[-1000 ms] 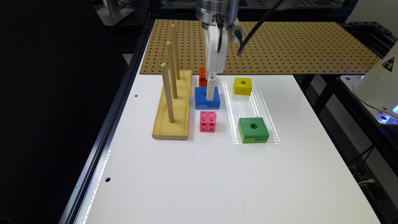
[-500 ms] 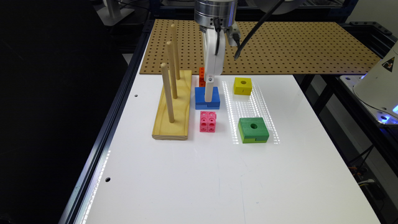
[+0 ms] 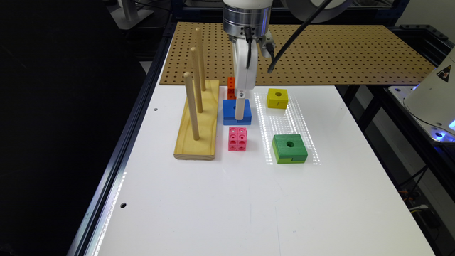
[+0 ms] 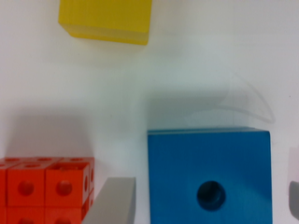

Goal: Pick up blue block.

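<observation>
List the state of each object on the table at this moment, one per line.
hand: open, fingers either side of the blue block
blue block: flat on table, hole up
green block: flat, apart, untouched
yellow block: flat, untouched
pink cubes: resting, untouched
orange cubes: beside one finger
peg stand: pegs bare

A wooden base (image 3: 196, 122) with 3 upright pegs (image 3: 191, 105) stands on the white table (image 3: 249, 199) at the exterior view's left. A pink cube cluster (image 3: 237, 139) sits beside it, with an orange cube cluster (image 3: 231, 87) farther back. A yellow block (image 3: 277, 98) and a green block (image 3: 289, 148) lie toward the exterior view's right, in front of a brown pegboard (image 3: 337, 53).
</observation>
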